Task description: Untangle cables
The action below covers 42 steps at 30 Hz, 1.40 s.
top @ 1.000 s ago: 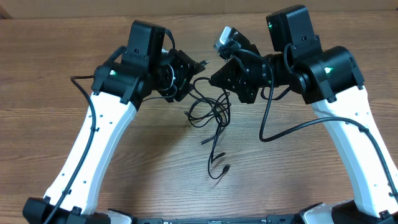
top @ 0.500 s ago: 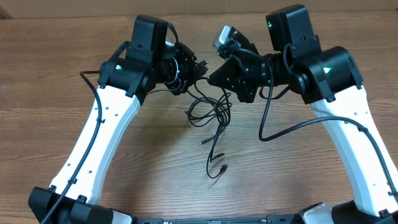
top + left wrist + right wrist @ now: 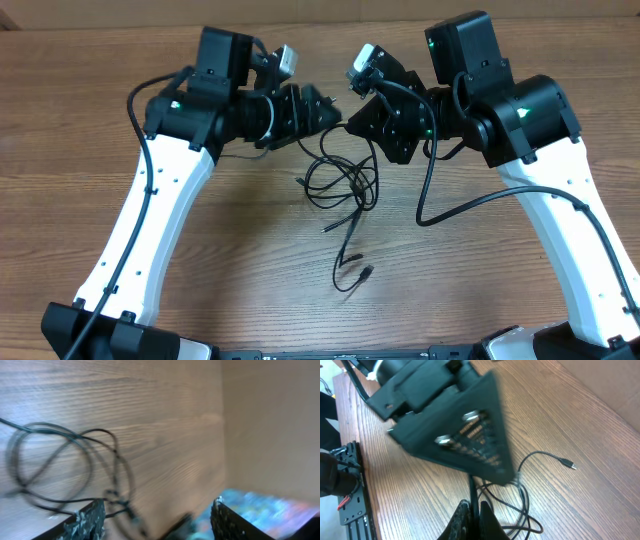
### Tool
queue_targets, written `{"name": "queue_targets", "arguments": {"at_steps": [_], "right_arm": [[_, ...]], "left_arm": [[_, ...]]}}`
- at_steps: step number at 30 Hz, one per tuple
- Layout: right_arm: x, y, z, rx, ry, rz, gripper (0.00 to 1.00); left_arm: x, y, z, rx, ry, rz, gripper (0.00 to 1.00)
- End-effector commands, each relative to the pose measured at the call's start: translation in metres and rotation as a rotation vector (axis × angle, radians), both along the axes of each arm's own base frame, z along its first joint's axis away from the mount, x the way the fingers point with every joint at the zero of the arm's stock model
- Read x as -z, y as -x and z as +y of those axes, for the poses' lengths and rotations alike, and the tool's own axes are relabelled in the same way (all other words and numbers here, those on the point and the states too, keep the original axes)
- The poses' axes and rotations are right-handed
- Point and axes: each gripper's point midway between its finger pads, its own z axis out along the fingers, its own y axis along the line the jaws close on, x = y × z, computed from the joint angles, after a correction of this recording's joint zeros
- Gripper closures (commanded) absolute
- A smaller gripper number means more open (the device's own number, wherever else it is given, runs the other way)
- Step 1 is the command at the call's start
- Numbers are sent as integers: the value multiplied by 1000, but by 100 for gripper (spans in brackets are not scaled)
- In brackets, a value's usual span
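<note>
Tangled cables (image 3: 345,185) lie central on counter (image 3: 250,270), well clear of its edges; left pincer (image 3: 157,517) open, right pincer (image 3: 471,519) closed on a strand.

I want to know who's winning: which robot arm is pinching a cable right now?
The right end effector is shut on a thin black cable; the left end effector stands open, gripping nothing.

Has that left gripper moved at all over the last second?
Yes. Seen from overhead, the left gripper has turned in place beside the right gripper, which stayed put, the two already nearly touching above the cables.
</note>
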Motion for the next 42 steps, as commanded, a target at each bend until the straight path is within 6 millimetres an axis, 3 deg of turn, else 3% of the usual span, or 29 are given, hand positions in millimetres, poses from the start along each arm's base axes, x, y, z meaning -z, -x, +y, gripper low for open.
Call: {"name": "queue_targets", "arguments": {"at_steps": [1,6,9,14,17,21,23,29,36,42], "right_arm": [[-3,-2,0,1,3,-28,96],[-3,-1,0,3,2,-24,96],[-3,0,0,3,0,-17,96],[-4,2,2,-9,-13,-9,96],[-5,7,5,-28,-31,9,96],[-5,8,5,-30,-32,11,96],[0,1,-2,10,13,-6,96],[20,-13,-27,117,157,-11,82],[34,-21,-52,183,196,54,83],[30,-52,-93,329,171,38,79]], "left_arm": [[-4,13,-1,303,-64,-282,34],[12,50,-1,617,-138,-437,32],[13,61,-2,706,-132,-483,30],[10,56,-4,709,-130,-528,30],[8,51,-5,699,-131,-544,42],[8,51,-6,696,-131,-546,31],[8,51,-5,697,-132,-541,29],[11,58,-3,699,-128,-496,28],[16,65,1,511,-106,-211,24],[34,87,-6,595,-178,-171,21]]}}
